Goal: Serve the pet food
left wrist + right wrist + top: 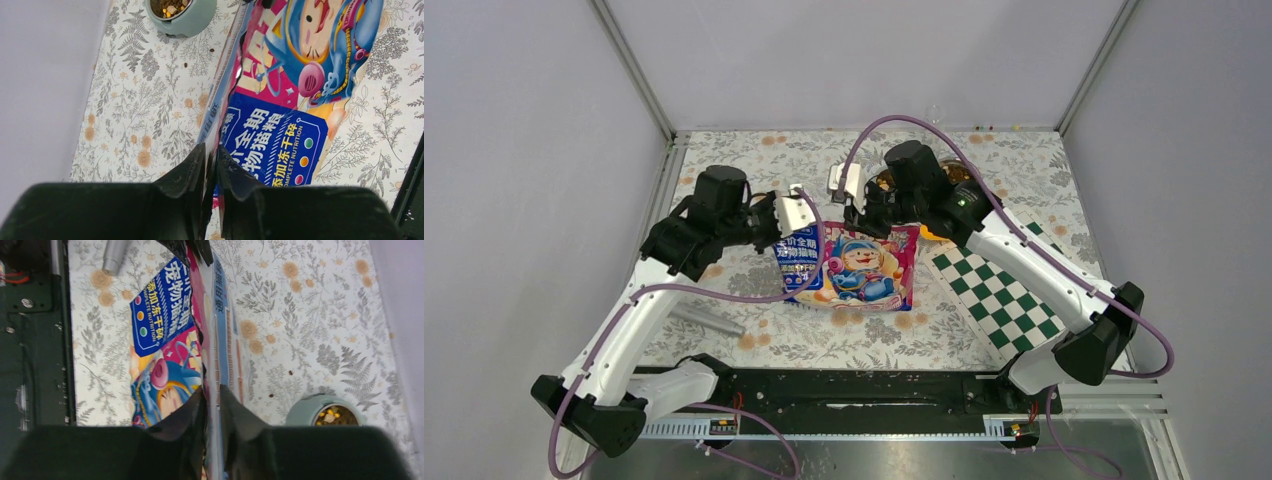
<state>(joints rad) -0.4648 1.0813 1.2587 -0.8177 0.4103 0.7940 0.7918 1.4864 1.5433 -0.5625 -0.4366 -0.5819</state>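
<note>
Some pet food (pixel 167 6), small brown and tan kibble with a few yellow bits, already lies in the pale green round bowl (pixel 192 25) at the far side of the floral-patterned bench (pixel 754 160). A few stray pellets (pixel 186 64) sit on the bench near the bowl. Serving therefore looks at least partly done.

The glossy blue, white and magenta cartoon-printed bag (pixel 854 265) stands between the arms, close to the bowl. The left hand (pixel 210 155) is clamped on one end of the bag's top edge and the right hand (pixel 211 395) a little further along it.

Whether the portion is complete cannot be told. What seems left is to deal with the bag, by closing it or setting it aside.
</note>
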